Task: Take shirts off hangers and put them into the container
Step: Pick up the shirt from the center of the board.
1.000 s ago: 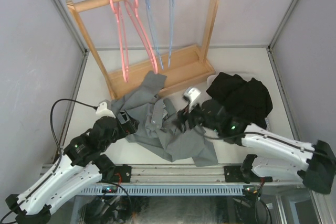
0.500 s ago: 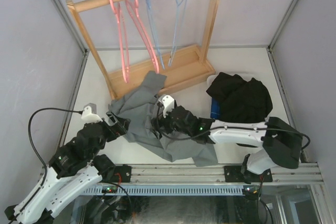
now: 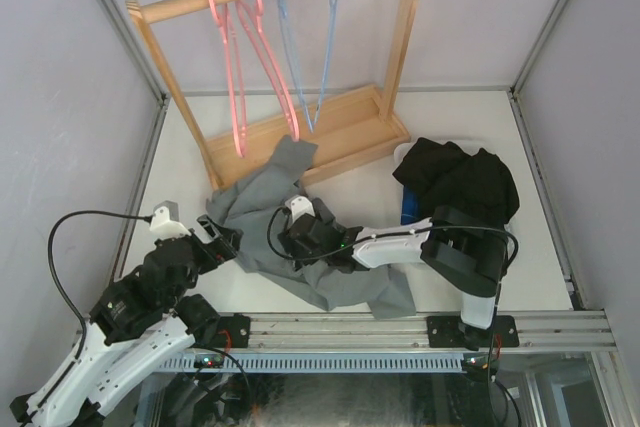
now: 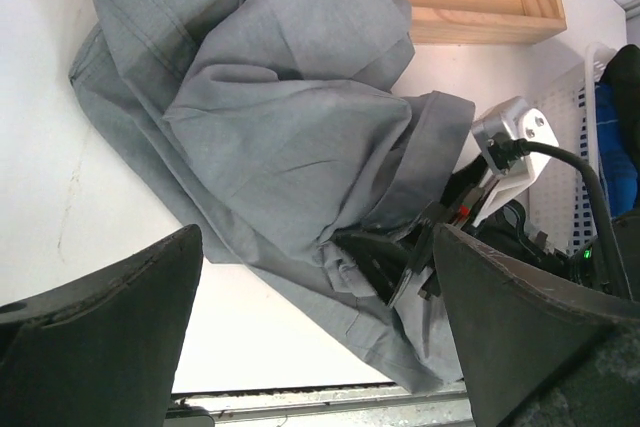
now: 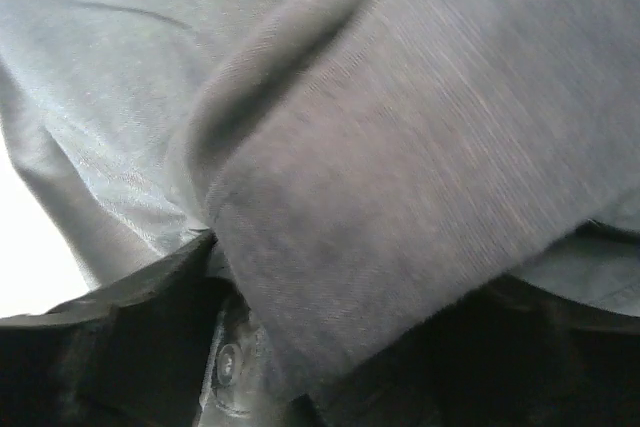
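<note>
The grey shirt (image 3: 330,267) lies crumpled on the table in front of the rack; it also fills most of the right wrist view. My right gripper (image 3: 283,244) is pushed into its folds, open, and a thick fold of grey cloth (image 5: 400,177) fills the gap between its fingers (image 5: 90,347). My left gripper (image 3: 228,239) stands open and empty at the shirt's left edge (image 4: 318,247). The black shirt (image 3: 465,187) is heaped in the white container (image 3: 401,154), with blue plaid (image 3: 408,209) showing under it. Pink hangers (image 3: 235,77) and light-blue hangers (image 3: 322,47) hang bare.
The wooden rack (image 3: 340,132) stands at the back, its base just beyond the grey shirt. The container's mesh wall (image 4: 565,167) lies beyond the right arm (image 3: 400,245). Grey walls close in both sides. A metal rail (image 3: 330,327) runs along the near edge.
My right gripper has reached left across the grey shirt into its folds, its jaws opening wide and then narrowing. My left gripper has drawn back a little to the left. A blue hanger swung.
</note>
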`<control>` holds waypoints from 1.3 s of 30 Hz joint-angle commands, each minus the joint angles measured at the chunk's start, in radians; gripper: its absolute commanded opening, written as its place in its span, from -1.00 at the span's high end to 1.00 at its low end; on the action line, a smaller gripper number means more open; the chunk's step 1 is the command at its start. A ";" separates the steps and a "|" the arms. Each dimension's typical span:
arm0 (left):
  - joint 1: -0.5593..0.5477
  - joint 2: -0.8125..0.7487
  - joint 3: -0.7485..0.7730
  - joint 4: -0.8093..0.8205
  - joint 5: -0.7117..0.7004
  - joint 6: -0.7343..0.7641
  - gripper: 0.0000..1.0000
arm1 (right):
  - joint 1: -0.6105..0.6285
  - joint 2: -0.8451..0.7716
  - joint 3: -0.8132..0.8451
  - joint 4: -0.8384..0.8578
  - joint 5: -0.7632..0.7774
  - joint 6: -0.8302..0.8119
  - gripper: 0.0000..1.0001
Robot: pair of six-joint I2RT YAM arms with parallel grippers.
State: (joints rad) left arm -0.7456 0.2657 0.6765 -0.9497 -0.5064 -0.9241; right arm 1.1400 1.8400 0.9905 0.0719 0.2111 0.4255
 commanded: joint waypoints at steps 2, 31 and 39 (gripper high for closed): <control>0.005 0.009 0.047 -0.005 -0.034 0.011 -1.00 | 0.008 -0.033 -0.039 -0.148 0.176 0.026 0.07; 0.005 0.041 0.021 0.050 -0.019 0.043 -1.00 | -0.061 -1.186 0.151 0.072 0.759 -0.845 1.00; 0.004 0.038 0.022 0.049 -0.016 0.036 -1.00 | -0.336 -0.899 0.652 -0.222 0.589 -0.837 1.00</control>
State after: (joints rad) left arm -0.7456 0.3027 0.6765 -0.9440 -0.5201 -0.9012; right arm 0.8986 0.8349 1.4685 -0.0395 0.9039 -0.3618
